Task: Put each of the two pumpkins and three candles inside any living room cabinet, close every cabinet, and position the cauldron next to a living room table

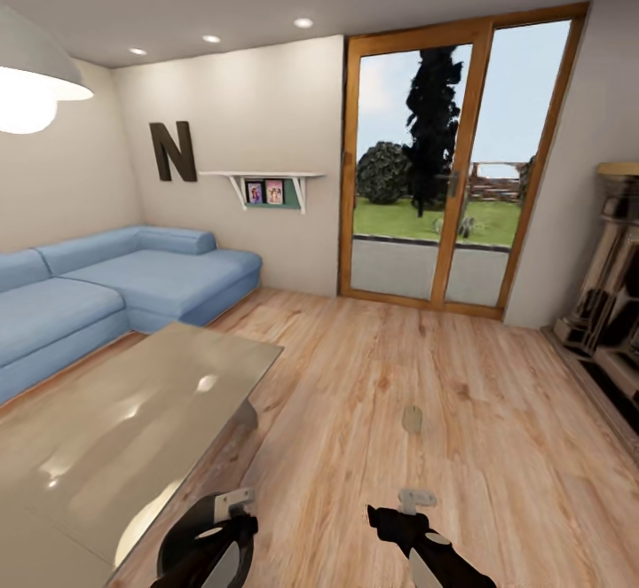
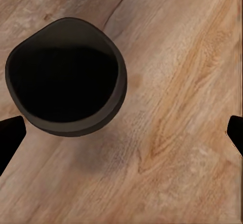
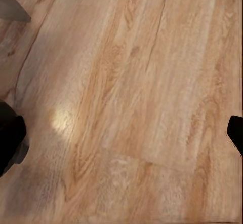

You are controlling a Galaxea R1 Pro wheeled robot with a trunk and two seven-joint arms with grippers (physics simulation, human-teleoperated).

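We see the left tool (image 2: 121, 130) spread wide above the wooden floor (image 1: 373, 411), empty, with the dark round cauldron (image 2: 66, 77) standing on the boards just under it, beside the corner of the grey glassy tabletop (image 1: 115, 428). The right tool (image 3: 121, 130) also hangs wide open and empty over bare floor. One small beige candle (image 1: 412, 419) lies on the floor ahead, well apart from both.

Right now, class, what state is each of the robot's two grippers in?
Left gripper: open, empty, above the cauldron on the floor.
Right gripper: open, empty, over bare floor.
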